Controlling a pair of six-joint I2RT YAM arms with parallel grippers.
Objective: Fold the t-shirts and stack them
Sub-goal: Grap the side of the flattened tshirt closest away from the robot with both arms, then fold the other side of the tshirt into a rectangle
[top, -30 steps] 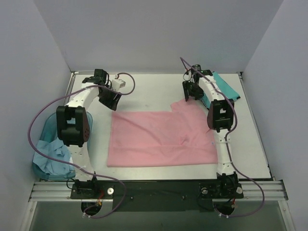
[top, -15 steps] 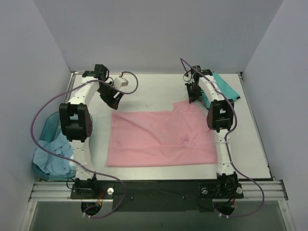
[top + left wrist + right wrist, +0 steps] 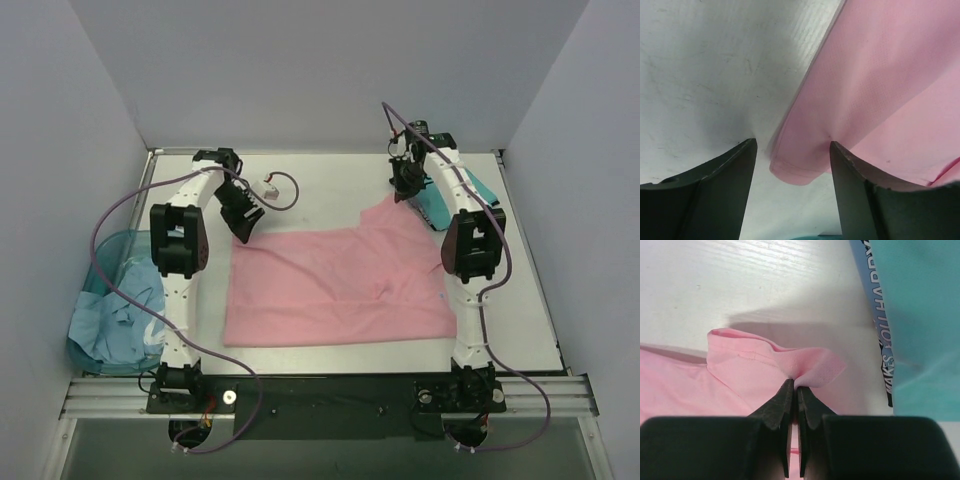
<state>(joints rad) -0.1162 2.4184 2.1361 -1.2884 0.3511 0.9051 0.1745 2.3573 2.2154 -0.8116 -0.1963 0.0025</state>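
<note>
A light pink t-shirt (image 3: 330, 285) lies spread flat in the middle of the table. My left gripper (image 3: 243, 230) hangs open over its far left corner. In the left wrist view that corner (image 3: 800, 170) sits between the two dark fingers (image 3: 715, 190) and touches neither. My right gripper (image 3: 405, 192) is shut on the pink shirt's far right corner, and a pinched fold of pink cloth (image 3: 815, 367) bunches at the fingertips of the gripper (image 3: 796, 382). A folded teal t-shirt (image 3: 472, 186) lies at the back right, beside the right gripper. A pale blue t-shirt (image 3: 108, 328) is heaped in the basket.
The translucent blue basket (image 3: 100, 262) stands at the left edge beside the left arm. A blue printed strip (image 3: 880, 335) runs along the edge of the teal cloth (image 3: 925, 315). Grey walls close in the table on three sides. A purple cable (image 3: 285, 190) loops near the left gripper.
The right gripper has shut on the pink shirt's far right corner and lifted it off the table. The left arm has swung right and down to the shirt's far left corner.
</note>
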